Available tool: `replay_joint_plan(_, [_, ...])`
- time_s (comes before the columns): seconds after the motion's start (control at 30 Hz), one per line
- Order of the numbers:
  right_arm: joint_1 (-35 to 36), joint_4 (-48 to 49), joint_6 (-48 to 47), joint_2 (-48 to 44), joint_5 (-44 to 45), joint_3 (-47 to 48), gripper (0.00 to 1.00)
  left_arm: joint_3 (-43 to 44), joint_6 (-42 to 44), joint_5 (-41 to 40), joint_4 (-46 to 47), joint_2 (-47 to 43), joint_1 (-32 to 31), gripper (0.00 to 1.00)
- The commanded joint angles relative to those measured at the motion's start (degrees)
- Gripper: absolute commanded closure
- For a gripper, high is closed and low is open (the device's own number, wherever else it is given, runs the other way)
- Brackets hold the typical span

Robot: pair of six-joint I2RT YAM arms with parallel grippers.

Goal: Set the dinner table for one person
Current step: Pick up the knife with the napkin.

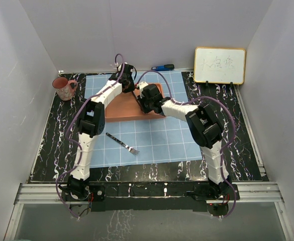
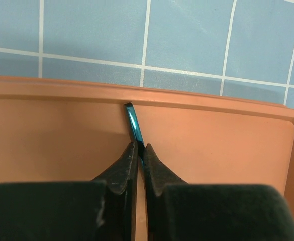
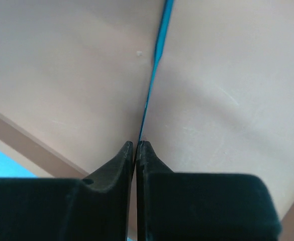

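Observation:
The black marble dinner table carries a light-blue gridded cloth with an orange tray at its back. Both grippers hang close together over the tray. My left gripper is shut on a thin shiny blue utensil, whose end touches the tray's far rim. My right gripper is shut on the same kind of thin blue piece, seen edge-on above the tray floor. In the top view the utensil is partly hidden by the grippers. A fork lies on the cloth.
A pink cup stands at the table's back left. A small whiteboard leans at the back right. A blue marker lies behind the cloth. White walls close in on both sides.

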Motion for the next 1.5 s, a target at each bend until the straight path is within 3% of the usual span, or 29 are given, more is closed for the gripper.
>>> replay_joint_plan(0.0, [-0.56, 2.38, -0.19, 1.68, 0.59, 0.43, 1.00, -3.33, 2.37, 1.57, -6.02, 0.71, -0.20, 1.00])
replay_joint_plan(0.1, [-0.54, 2.57, -0.23, 1.43, 4.23, 1.16, 1.00, -4.33, 2.62, 2.38, -5.42, -0.39, -0.21, 1.00])
replay_joint_plan(0.63, [-0.53, 4.37, -0.83, -4.25, 5.11, 4.01, 1.00, -5.41, 4.24, 4.07, -5.41, -7.44, -2.72, 1.00])
replay_joint_plan(0.97, [-0.58, 4.42, -0.78, -5.57, 3.96, 2.96, 1.00, -3.58, 4.57, 0.47, -7.42, -5.58, -3.81, 1.00])
replay_joint_plan(1.23, [-0.53, 4.33, -1.14, -5.60, 3.96, 2.32, 1.00, -1.53, 4.35, -2.87, -9.35, -3.41, -3.81, 0.72])
replay_joint_plan(1.47, [-0.61, 4.13, -1.52, -6.18, 3.81, 1.30, 1.00, 0.79, 5.10, -4.73, -8.83, -1.68, -3.37, 0.61])
